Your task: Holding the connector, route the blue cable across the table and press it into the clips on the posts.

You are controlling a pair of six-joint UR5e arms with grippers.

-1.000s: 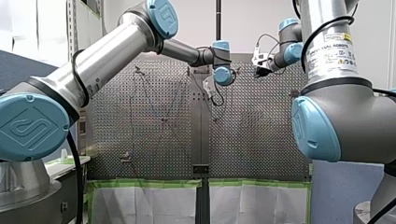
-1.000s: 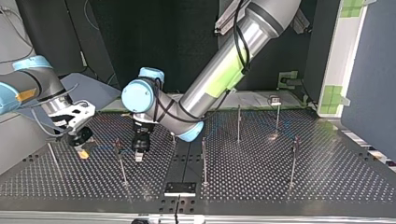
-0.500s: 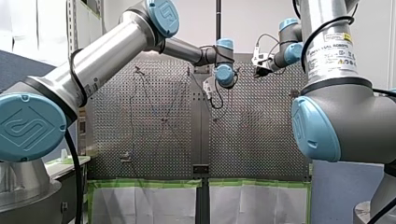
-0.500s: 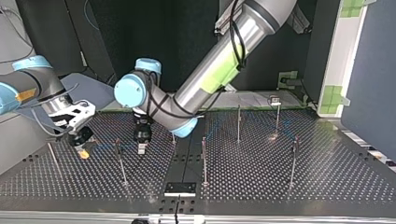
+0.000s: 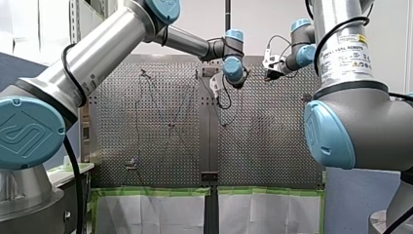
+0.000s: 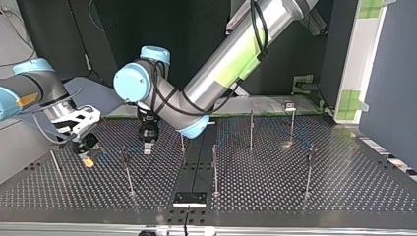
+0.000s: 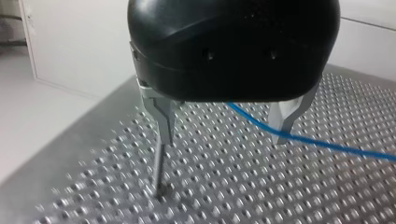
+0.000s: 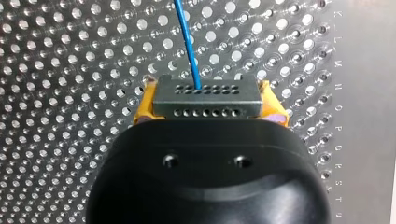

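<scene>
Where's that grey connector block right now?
The connector sits clamped between the yellow pads of my right pincer, at the top view's left, with the blue cable running out ahead of it.

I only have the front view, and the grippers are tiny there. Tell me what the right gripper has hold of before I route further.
Observer: In the right wrist view the right gripper, yellow-padded, is shut on the grey metal connector block with rows of holes.
Operator: Report the cable there.
Observer: The thin blue cable leaves the connector's middle and runs ahead over the perforated metal table.
Operator: Now the left gripper.
Observer: The left wrist view shows the black left gripper open, metal fingers apart, the blue cable passing beneath it.
</scene>
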